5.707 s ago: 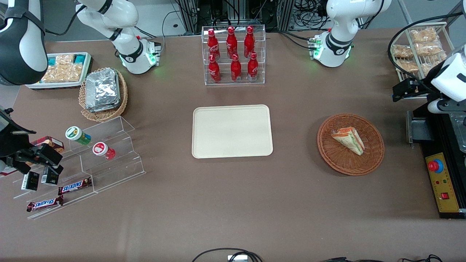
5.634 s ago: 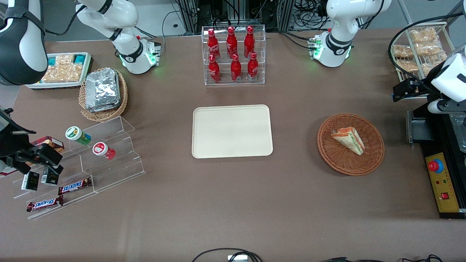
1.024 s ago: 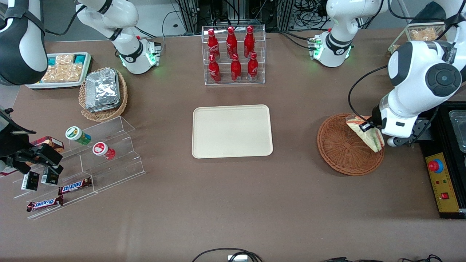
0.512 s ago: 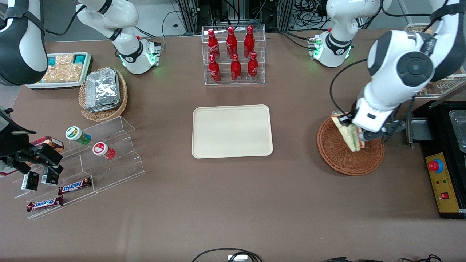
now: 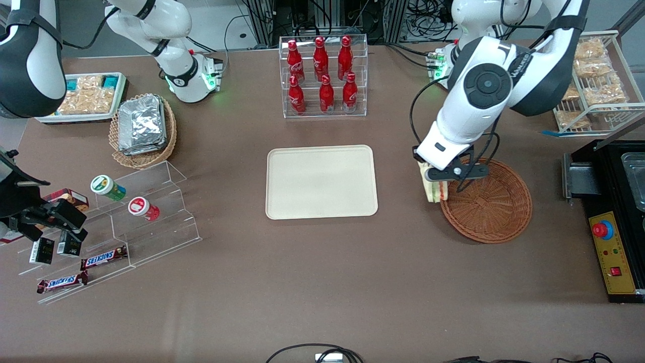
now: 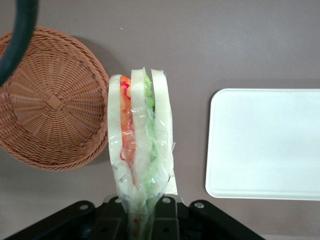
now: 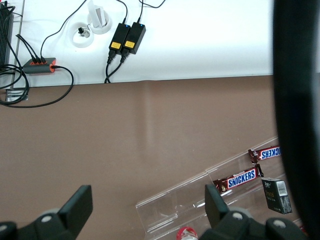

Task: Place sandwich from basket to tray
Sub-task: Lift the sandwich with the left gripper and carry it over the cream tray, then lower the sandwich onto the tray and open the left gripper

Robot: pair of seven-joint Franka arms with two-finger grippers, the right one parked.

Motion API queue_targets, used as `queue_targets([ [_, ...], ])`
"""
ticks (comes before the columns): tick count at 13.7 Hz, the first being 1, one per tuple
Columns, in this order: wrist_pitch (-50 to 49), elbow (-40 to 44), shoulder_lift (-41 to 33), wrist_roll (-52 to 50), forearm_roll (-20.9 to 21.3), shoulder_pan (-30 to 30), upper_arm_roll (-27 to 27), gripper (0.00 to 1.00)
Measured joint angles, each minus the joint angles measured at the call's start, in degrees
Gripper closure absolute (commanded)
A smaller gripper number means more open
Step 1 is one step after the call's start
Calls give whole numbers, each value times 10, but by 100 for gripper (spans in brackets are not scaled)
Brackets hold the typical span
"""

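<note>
My left gripper (image 5: 437,177) is shut on the sandwich (image 5: 433,189) and holds it in the air just past the basket's rim, between the basket (image 5: 491,206) and the tray (image 5: 321,181). In the left wrist view the sandwich (image 6: 140,150) stands on edge in clear wrap, pale bread with orange and green filling, pinched at its base in the gripper (image 6: 144,220). The reddish-brown wicker basket (image 6: 47,100) holds nothing. The cream tray (image 6: 265,142) lies flat and bare at the table's middle.
A clear rack of red bottles (image 5: 322,75) stands farther from the front camera than the tray. A wire rack of packaged snacks (image 5: 589,80) and a black control box (image 5: 612,252) sit at the working arm's end. Toward the parked arm's end are a tan foil-packet basket (image 5: 142,128) and acrylic steps (image 5: 136,222).
The gripper has lifted the sandwich out of the basket and carried it toward the tray, from over the basket's middle to just past its rim. The basket stayed put.
</note>
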Motion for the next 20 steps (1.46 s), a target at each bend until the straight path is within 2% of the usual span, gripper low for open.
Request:
queue_targets([
  [3, 4, 2, 23, -8, 29, -16, -25, 90],
  [10, 80, 2, 124, -152, 118, -131, -31, 87],
  [14, 134, 2, 183, -193, 135, -155, -31, 86],
  [18, 157, 2, 233, -265, 207, -196, -31, 87],
  [20, 174, 2, 264, -286, 223, -206, -31, 87],
])
